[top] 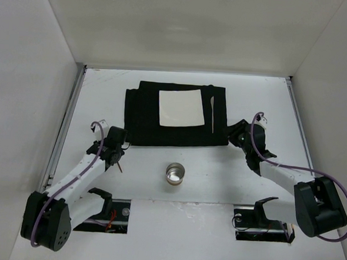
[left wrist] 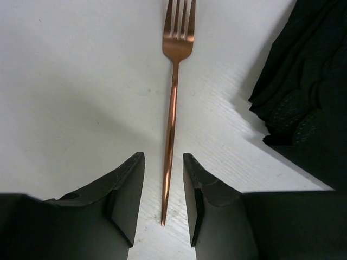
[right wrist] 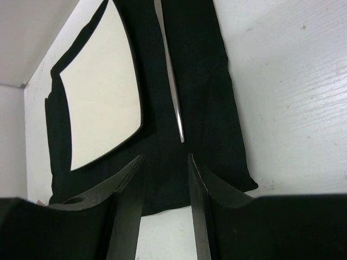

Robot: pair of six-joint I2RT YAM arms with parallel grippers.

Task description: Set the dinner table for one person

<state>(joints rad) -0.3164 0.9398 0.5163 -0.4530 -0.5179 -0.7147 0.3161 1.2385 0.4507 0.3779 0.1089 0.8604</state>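
Observation:
The white dinner table (top: 257, 105) carries a black cloth mat (top: 142, 119) with a square white plate (top: 181, 107) on it. A silver knife (top: 213, 115) lies just right of the plate. A copper fork (left wrist: 172, 108) lies flat on the table left of the mat. My left gripper (left wrist: 164, 200) is open and straddles the fork's handle end, with a gap on each side. My right gripper (right wrist: 165, 184) is open and empty over the mat's near right corner, just short of the knife (right wrist: 171, 81) and plate (right wrist: 100, 92). A metal cup (top: 175, 174) stands in front of the mat.
White walls close the table on the left, far and right sides. The mat's rumpled left edge (left wrist: 303, 97) lies close to the right of the fork. The arm bases (top: 103, 211) sit at the near edge.

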